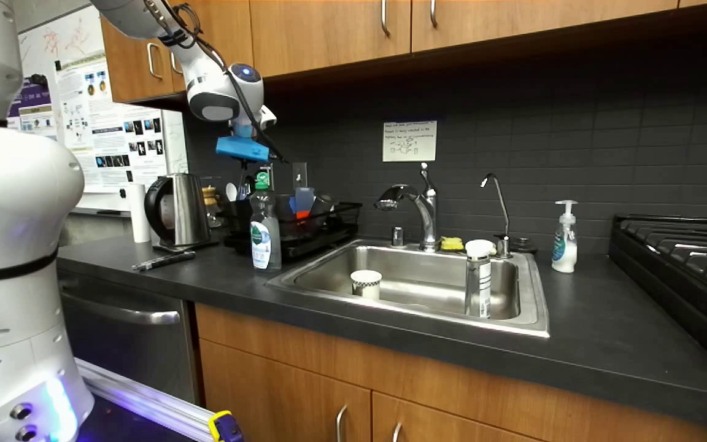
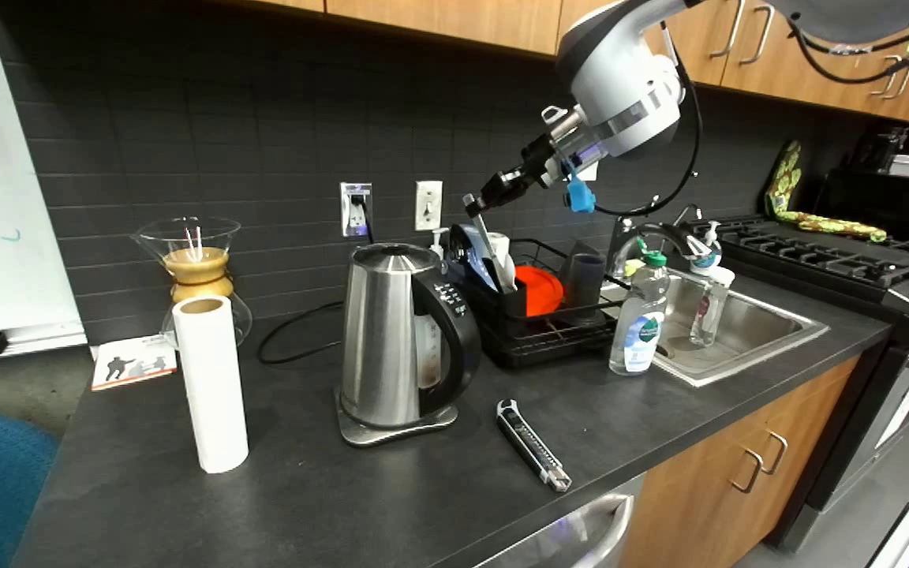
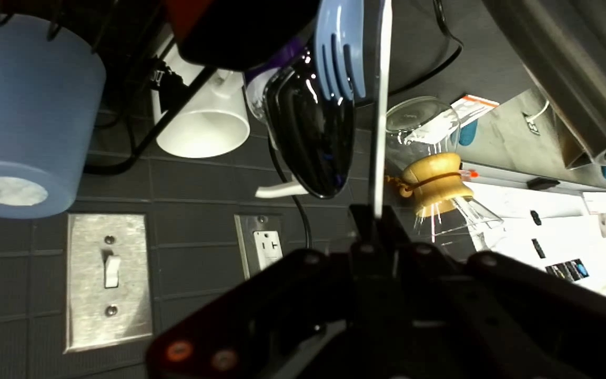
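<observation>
My gripper (image 3: 376,220) is shut on a thin silver utensil (image 3: 382,105), seen edge-on in the wrist view; its kind is unclear. In an exterior view the gripper (image 2: 483,202) pinches the utensil's upper end, and the utensil (image 2: 491,241) slopes down toward the black caddy (image 2: 511,309) of the dish rack. Its lower end is hidden there. Close beside it in the wrist view are a blue fork (image 3: 341,47) and a glossy black spoon (image 3: 311,126). A white cup (image 3: 205,123) and a pale blue cup (image 3: 29,116) lie further left.
The dish rack (image 2: 557,341) holds a red dish (image 2: 539,290). Around it stand a steel kettle (image 2: 383,339), a dish soap bottle (image 2: 640,323) and a glass coffee maker (image 2: 198,272). A box cutter (image 2: 532,446) lies on the counter. Wooden cabinets (image 1: 329,37) hang overhead.
</observation>
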You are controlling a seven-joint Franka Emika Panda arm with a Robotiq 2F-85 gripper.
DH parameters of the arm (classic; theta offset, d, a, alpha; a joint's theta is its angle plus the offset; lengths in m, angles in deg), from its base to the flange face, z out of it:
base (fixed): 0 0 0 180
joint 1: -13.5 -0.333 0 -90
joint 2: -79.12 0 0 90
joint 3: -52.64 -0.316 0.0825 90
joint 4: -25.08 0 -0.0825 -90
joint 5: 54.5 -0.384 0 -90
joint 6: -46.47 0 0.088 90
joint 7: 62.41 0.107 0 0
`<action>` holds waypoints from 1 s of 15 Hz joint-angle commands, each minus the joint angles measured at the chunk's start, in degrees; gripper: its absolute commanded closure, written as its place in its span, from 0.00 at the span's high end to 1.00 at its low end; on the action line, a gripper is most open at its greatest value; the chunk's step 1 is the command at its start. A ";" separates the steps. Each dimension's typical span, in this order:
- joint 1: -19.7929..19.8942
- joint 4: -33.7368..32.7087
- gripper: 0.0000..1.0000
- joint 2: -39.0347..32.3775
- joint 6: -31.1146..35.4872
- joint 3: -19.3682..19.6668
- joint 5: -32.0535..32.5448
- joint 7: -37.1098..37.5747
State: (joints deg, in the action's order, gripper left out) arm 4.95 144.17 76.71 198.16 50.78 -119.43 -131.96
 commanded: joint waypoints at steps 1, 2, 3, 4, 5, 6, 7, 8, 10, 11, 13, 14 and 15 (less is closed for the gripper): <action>-0.60 4.36 0.01 4.46 1.76 -0.68 -2.47 -1.92; -0.51 4.93 0.01 5.06 1.84 -0.70 -2.83 -2.30; -0.42 5.82 0.01 5.96 2.08 -0.76 -3.30 -2.81; -0.39 6.51 0.01 6.73 2.42 -0.81 -3.84 -3.39; -0.41 7.37 0.01 7.72 2.60 -0.83 -4.54 -4.09; -0.44 8.06 0.01 8.50 2.86 -0.83 -5.11 -4.73; -0.48 8.81 0.01 9.40 3.02 -0.84 -5.60 -5.26; -0.52 9.45 0.01 10.20 2.91 -0.84 -5.98 -5.76; -0.62 11.26 0.01 12.15 2.61 -1.09 -4.61 -5.47; -0.66 12.20 0.01 13.04 2.84 -1.37 -3.45 -4.95; -0.64 13.92 0.01 14.76 2.86 -1.98 -1.48 -3.99; -0.54 14.74 0.01 15.45 2.99 -2.39 0.02 -3.32; -0.42 15.49 0.01 16.20 3.00 -2.81 1.37 -2.65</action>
State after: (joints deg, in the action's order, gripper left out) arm 4.80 155.41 88.71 200.69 49.24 -121.22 -137.21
